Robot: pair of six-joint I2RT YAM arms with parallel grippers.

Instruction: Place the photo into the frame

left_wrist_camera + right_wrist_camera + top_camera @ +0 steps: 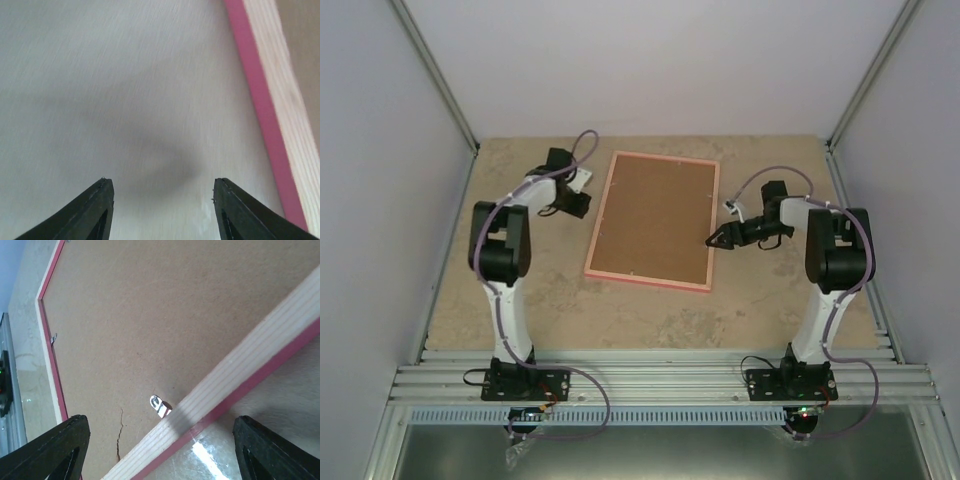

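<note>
Top view: the frame (648, 283) lies flat on the counter (520, 300), midway between the left and right edges and nearer the far edge. It is back side up, with the brown backing board (655, 215) showing inside its rails. Its long axis runs from near edge to far edge, the far end leaning slightly toward the far right corner. My left gripper (578, 207) hangs just beside its left rail, and my right gripper (713, 241) sits at its right rail.

Left wrist view: my left gripper (162, 200) has its jaws spread wide with nothing between them, over bare counter. The frame's pink edge (260, 100) runs along the right side of the view.

Right wrist view: my right gripper (160, 450) is also spread wide and holds nothing. The right rail (240, 375), pale wood with a pink edge, crosses diagonally beneath it. A small metal tab (160, 406) sits on the backing board at the rail, and a thin crack (120, 435) marks the board nearby.
</note>
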